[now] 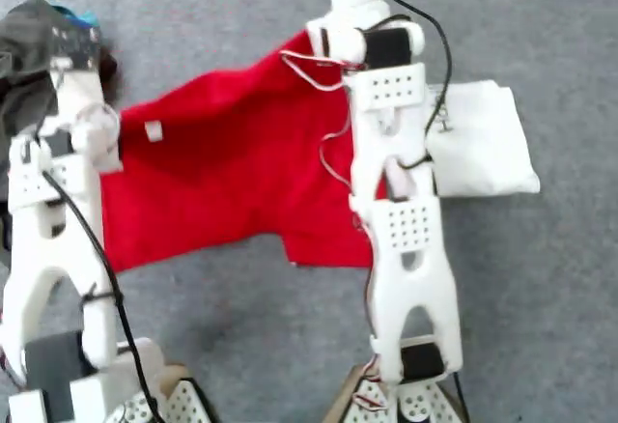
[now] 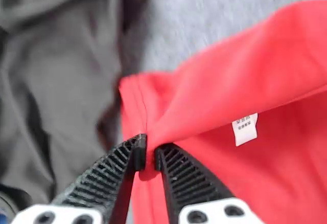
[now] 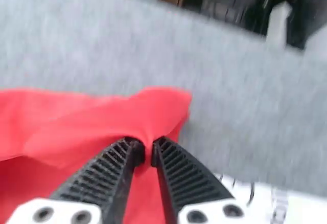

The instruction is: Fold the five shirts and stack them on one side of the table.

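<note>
From above, the red shirt lies spread across the middle of the table, its far edge lifted in a slack fold. My left arm meets its left end and my right arm reaches over it to its far right corner. 1 white shirt sits folded just right of that arm, touching the red cloth's edge. A dark pile of unfolded clothes is heaped at the far left corner.

At my left wrist, my left hand is clenched on a hemmed edge of the red shirt, the cloth bunching into the pinch. A white label hangs beside it. The dark pile lies just beyond, touching or nearly touching the red hem.

At my right wrist, my right hand is clenched on the red shirt's corner, a small tuft standing up beyond my fingertips, with bare table behind.

I judge this cloth light, soft and limp: it will sag between my 2 hands and drag on the table's grey cover. The hem and corners are the best holds, being doubled and stitched. Both pinches look shallow, so a sharp pull could slip 1 free. On my left, the dark pile is close enough to snag.
</note>
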{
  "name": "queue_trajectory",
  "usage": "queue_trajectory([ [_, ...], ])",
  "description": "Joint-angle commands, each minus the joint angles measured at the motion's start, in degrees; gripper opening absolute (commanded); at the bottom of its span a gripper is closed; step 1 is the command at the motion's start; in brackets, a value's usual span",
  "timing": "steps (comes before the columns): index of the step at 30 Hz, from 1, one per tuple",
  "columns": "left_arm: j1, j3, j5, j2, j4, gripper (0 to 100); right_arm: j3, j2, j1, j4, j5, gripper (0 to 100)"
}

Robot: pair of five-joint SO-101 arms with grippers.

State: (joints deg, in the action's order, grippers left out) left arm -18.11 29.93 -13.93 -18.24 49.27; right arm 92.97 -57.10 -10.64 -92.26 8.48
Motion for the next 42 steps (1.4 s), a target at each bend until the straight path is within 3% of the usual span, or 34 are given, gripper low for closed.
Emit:
queue_trajectory([
  [1, 2.59, 11.12, -4.57, -8.97, 0.26, 3, 1.98, 5.14, 0.00, -9.32, -0.62, 1.3],
  [6, 3.21, 25.89, -8.00, -21.36, 0.18, 3, -5.49, 9.80, 1.93, -9.23, -1.05, 1.3],
  [10, -0.48, 31.60, -8.18, -27.43, 0.18, 3, -22.73, 20.88, 1.32, -9.14, 0.53, 1.3],
  [17, -3.74, 34.42, -8.26, -28.13, 0.18, 3, -58.51, 40.75, 1.14, -6.42, 0.70, 1.3],
  [21, -1.19, 34.24, -8.26, -28.13, 0.44, 3, -72.48, 48.31, 2.29, -5.36, 3.43, 1.3],
  [27, -5.14, 33.63, -8.26, -28.13, 0.44, 3, -92.53, 57.01, 3.52, -0.79, 5.80, 1.3],
  [39, -4.26, 35.91, -8.88, -28.57, 0.62, 3, -117.32, 70.81, 4.75, 4.84, 7.30, 1.3],
  [42, -4.18, 36.44, -11.78, -28.75, 1.93, 3, -119.08, 71.25, 8.18, 7.03, 7.38, 1.3],
])
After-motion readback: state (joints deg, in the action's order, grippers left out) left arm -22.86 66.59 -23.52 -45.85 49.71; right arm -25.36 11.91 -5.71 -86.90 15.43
